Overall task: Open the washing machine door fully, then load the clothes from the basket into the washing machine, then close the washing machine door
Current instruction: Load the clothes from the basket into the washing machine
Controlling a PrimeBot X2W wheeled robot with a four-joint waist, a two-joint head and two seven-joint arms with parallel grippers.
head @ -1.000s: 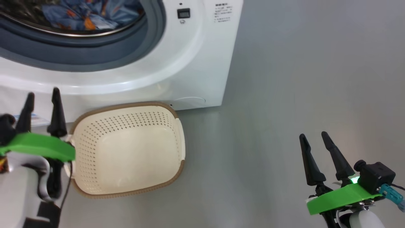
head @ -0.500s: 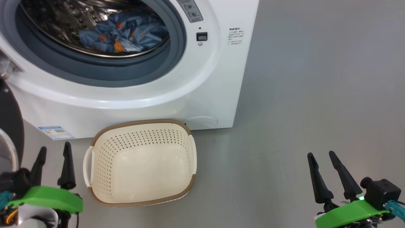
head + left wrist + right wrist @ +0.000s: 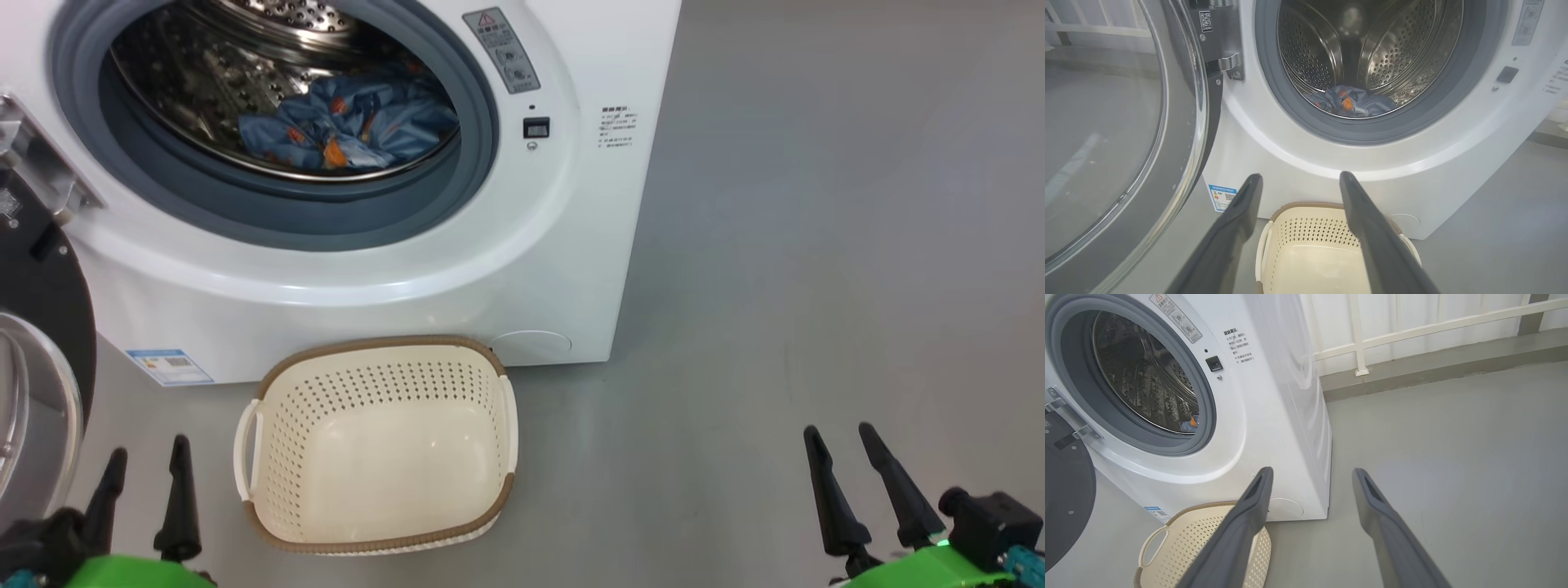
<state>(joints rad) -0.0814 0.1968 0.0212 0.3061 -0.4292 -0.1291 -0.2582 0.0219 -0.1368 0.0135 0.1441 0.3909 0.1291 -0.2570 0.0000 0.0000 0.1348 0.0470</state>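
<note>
Two grippers: left gripper [image 3: 150, 446] low at the left, right gripper [image 3: 837, 430] low at the right, both over the grey floor [image 3: 816, 245], fingers pointing toward the machine [image 3: 490, 269].
left gripper state: released, fingers spread wide and grasping nothing; in its wrist view the far rim of the basket [image 3: 1306, 204] shows between them.
right gripper state: released, fingers spread wide, bare floor between them.
machine: white front-loader with its round opening uncovered, a grey seal [image 3: 326, 220] ringing a perforated steel drum [image 3: 204, 73].
door [image 3: 49, 302]: swung open to the left on a metal hinge [image 3: 45, 175], with its black ring and glass bowl at the left edge of the head view.
clothes [image 3: 351, 131]: a blue bundle with orange figures, lying low in the drum behind the seal.
basket place: on the floor close against the machine's base, under the opening, its bare cream bottom in full view; whether it touches the base I cannot tell.
in the way: the open door stands just to the left of the left gripper; the basket sits between that gripper and the machine's front, and well apart from the right gripper.
around: a blue label [image 3: 170, 366] low on the front, a warning sticker [image 3: 502, 49], a small dark door-latch slot, a round cap [image 3: 531, 343] near the base, and a white railing [image 3: 1357, 335] behind the machine.
</note>
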